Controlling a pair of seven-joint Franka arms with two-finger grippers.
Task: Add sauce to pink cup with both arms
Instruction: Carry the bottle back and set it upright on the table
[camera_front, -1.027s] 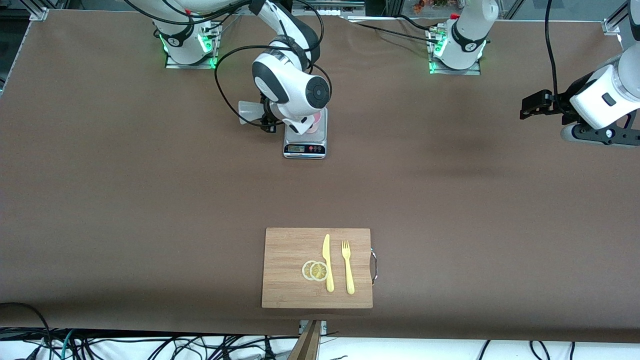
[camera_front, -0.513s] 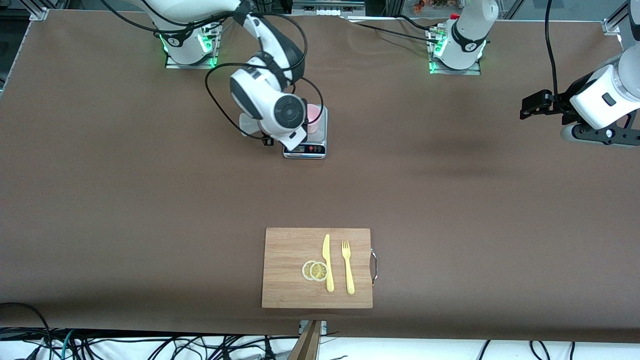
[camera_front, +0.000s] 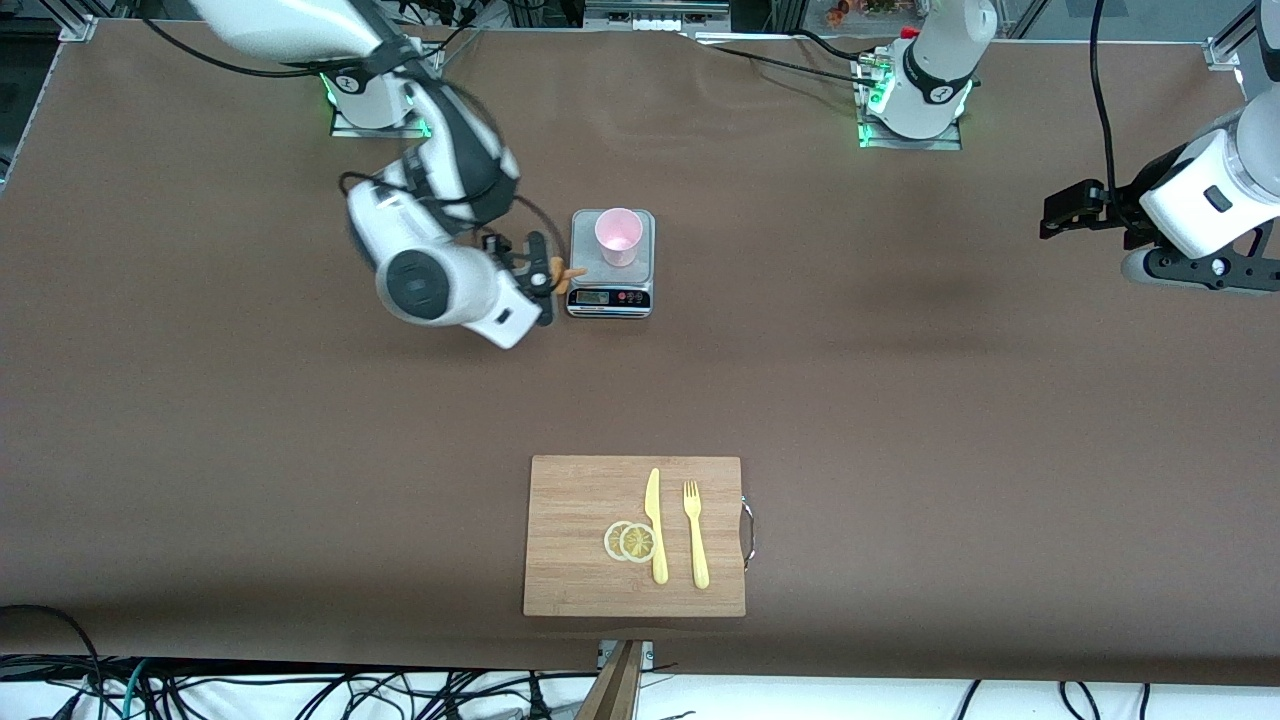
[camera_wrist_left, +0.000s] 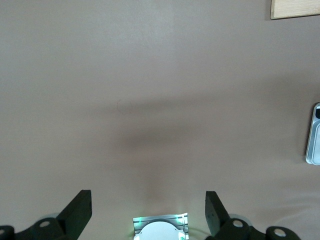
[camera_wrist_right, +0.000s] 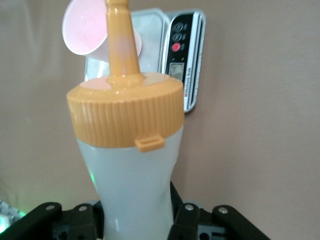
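While right gripper (camera_front: 545, 278) jaws clamp sauce (camera_wrist_right: 132, 150) beside scale (camera_front: 611, 262), left gripper (camera_wrist_left: 147, 212) jaws wide, empty.

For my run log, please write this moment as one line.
right end effector: shut on sauce bottle, beside scale | pink cup: on scale | left end effector: open, waiting

- The translucent whitish squeeze bottle with the orange nozzle cap (camera_wrist_right: 131, 165) — its lower body is cut off in the right wrist view; the front view shows only the nozzle tip.
- The right arm's black two-finger gripper (camera_front: 535, 278) is motion-blurred.
- The grey kitchen scale (camera_wrist_left: 314, 135) is cropped in the left wrist view.
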